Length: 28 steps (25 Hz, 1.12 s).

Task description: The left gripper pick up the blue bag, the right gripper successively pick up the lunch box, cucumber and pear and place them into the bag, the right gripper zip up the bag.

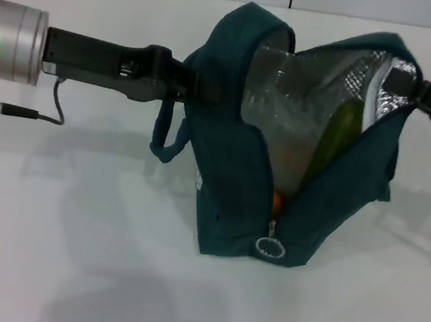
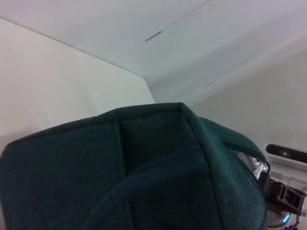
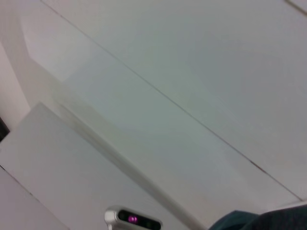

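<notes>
The blue bag (image 1: 236, 187) stands on the white bench (image 1: 66, 268), top wide open, silver inside. The left pincer (image 1: 198, 83) grips its left top edge. The right pincer (image 1: 419, 92) is at the right edge. The cucumber (image 1: 333, 141) & a bit of the orange pear (image 1: 277, 203) show inside. Zip ring (image 1: 270, 248) hangs low in front.

We are seeing a plain white surface (image 1: 68, 253) stretching across the whole view, the blue bag (image 1: 229, 179) standing upright on it near the middle, its mouth gaping open, its shadow falling on the surface in front
</notes>
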Each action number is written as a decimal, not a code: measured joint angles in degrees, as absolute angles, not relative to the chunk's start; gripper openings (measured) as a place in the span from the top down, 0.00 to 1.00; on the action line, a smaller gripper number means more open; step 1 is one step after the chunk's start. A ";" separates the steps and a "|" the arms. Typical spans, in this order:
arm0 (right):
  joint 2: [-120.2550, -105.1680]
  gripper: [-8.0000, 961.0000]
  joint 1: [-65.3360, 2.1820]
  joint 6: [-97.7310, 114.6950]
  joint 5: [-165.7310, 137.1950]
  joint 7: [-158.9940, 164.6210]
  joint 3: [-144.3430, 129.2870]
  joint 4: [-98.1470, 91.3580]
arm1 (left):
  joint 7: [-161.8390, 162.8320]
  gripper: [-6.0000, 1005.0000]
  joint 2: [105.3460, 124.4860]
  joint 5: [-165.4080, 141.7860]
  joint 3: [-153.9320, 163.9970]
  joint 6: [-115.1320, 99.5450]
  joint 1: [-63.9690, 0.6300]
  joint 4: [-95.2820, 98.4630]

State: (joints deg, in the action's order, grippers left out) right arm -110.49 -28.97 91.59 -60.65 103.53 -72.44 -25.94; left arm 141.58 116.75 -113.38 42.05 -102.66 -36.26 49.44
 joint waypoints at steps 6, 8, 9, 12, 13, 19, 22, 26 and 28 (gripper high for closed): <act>-110.74 0.87 -28.80 91.39 -61.50 103.62 -71.82 -25.92 | 140.72 0.95 117.19 -113.44 42.84 -102.31 -36.12 49.40; -110.87 0.85 -28.34 92.05 -61.48 103.61 -71.04 -25.92 | 140.38 0.95 117.31 -113.44 42.86 -102.30 -36.10 49.37; -110.90 0.85 -28.10 92.25 -61.47 103.58 -70.78 -25.97 | 140.20 0.95 117.37 -113.45 42.87 -102.29 -36.04 49.35; -110.96 0.83 -27.61 93.07 -61.43 103.45 -70.15 -26.03 | 139.96 0.95 117.43 -113.47 42.89 -102.19 -35.76 49.31; -110.94 0.82 -27.56 93.40 -61.42 103.43 -70.04 -26.00 | 139.95 0.94 117.43 -113.47 42.89 -102.11 -35.68 49.31; -110.43 0.69 -26.84 96.98 -61.31 103.12 -69.95 -26.64 | 139.50 0.94 117.61 -113.47 42.91 -101.43 -35.19 49.30; -110.29 0.61 -26.42 98.78 -61.32 102.13 -69.73 -26.68 | 139.41 0.94 117.70 -113.47 42.91 -101.34 -35.11 49.30; -110.56 0.40 -23.03 105.32 -61.68 93.63 -67.43 -26.85 | 139.25 0.94 117.83 -113.46 42.89 -100.69 -34.79 49.30; -110.54 0.33 -21.10 106.51 -61.76 90.79 -66.97 -26.91 | 139.17 0.94 117.88 -113.47 42.91 -100.30 -34.59 49.30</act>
